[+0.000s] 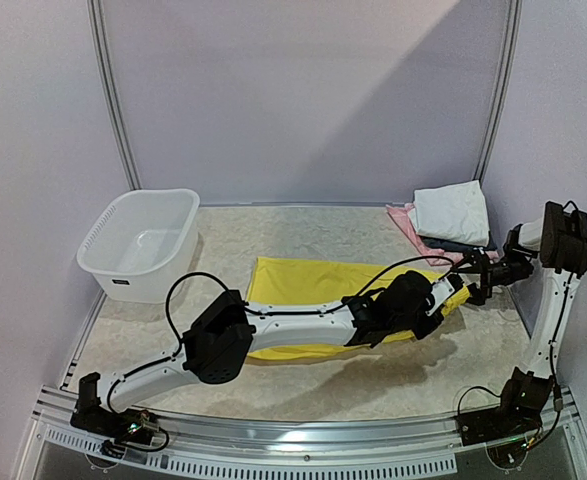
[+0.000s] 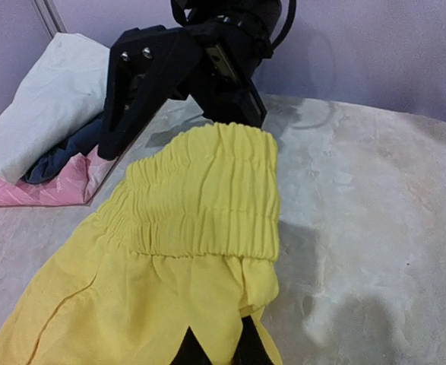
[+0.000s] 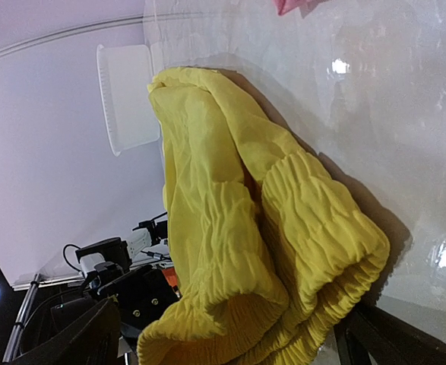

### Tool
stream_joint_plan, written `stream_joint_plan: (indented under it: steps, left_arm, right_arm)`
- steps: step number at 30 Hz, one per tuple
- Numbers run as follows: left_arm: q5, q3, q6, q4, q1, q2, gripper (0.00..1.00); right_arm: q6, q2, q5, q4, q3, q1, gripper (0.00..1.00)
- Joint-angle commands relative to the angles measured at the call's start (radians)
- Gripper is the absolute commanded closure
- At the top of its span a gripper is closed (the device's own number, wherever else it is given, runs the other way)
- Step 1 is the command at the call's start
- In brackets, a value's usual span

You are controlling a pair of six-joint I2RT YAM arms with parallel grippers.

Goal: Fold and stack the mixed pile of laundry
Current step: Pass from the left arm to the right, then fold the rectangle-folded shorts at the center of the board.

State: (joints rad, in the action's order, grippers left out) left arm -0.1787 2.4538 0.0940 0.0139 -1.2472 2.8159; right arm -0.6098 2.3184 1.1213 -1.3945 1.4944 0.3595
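The yellow shorts (image 1: pixel 303 280) were laid flat across the middle of the table (image 1: pixel 303 225), with the waistband end turned toward 3 o'clock in the overhead view. That end was bunched and lifted off the surface, apparently so that it could be carried over for a fold. The left gripper (image 1: pixel 448 295) was reached far across to the waistband. Its jaws were together on the cloth, a hem being draped over them in its own wrist view. The right gripper (image 1: pixel 476 273) was held at the waistband with its jaws spread wide and its end between them, probably placed to take the opposite corner.

The shorts were made of thin, matte cloth, and the elastic waist was gathered into fine ridges and rolled into a soft tube. At about 1 o'clock a folded white T-shirt (image 1: pixel 453 212) was stacked on a dark blue garment (image 2: pixel 63 156) and a pink garment (image 1: pixel 405 222). These were judged finished and kept clear of the work. A white plastic basket (image 1: pixel 103 240), smooth with a slotted rim, was set at 10 o'clock.
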Motion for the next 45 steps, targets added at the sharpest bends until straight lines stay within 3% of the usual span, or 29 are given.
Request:
stream_joint_plan:
  steps: [1, 5, 11, 18, 23, 24, 27, 29, 34, 40, 45]
  left_arm:
    - [0.032, 0.022, 0.025, 0.034, -0.003, 0.029, 1.00]
    - [0.039, 0.023, 0.025, 0.039, -0.003, 0.034, 1.00]
    - [0.038, 0.023, 0.043, 0.033, -0.003, 0.034, 1.00]
    - [0.047, 0.055, 0.069, 0.060, -0.003, 0.052, 1.00]
    - [0.094, 0.063, 0.073, 0.082, -0.001, 0.059, 1.00]
    - [0.100, 0.067, 0.072, 0.089, -0.001, 0.061, 0.97]
    - [0.084, 0.049, 0.072, 0.106, -0.001, 0.032, 0.72]
    - [0.053, -0.009, 0.079, 0.112, -0.003, -0.029, 0.60]
    - [0.064, -0.331, 0.050, 0.072, -0.003, -0.319, 0.49]
    - [0.010, -0.729, -0.072, 0.079, 0.018, -0.649, 0.46]
    - [-0.081, -0.952, -0.267, 0.019, 0.089, -0.768, 0.47]
  right_arm:
    - [-0.015, 0.019, -0.008, -0.256, 0.011, -0.015, 0.01]
    - [-0.032, 0.031, 0.041, -0.268, 0.017, -0.013, 0.01]
    - [-0.013, 0.045, -0.015, -0.254, 0.021, -0.032, 0.01]
    - [-0.017, 0.049, -0.045, -0.256, 0.020, -0.073, 0.18]
    - [-0.025, 0.051, -0.031, -0.268, 0.030, -0.072, 0.52]
    - [-0.021, 0.048, -0.033, -0.268, 0.033, -0.072, 0.65]
    - [-0.010, 0.031, -0.060, -0.267, 0.046, -0.071, 0.92]
    - [0.002, 0.009, -0.086, -0.266, 0.060, -0.072, 1.00]
    - [0.060, -0.064, -0.151, -0.266, 0.137, -0.073, 1.00]
    - [0.146, -0.134, -0.174, -0.268, 0.196, -0.074, 1.00]
    - [0.194, -0.161, -0.171, -0.268, 0.231, -0.085, 1.00]
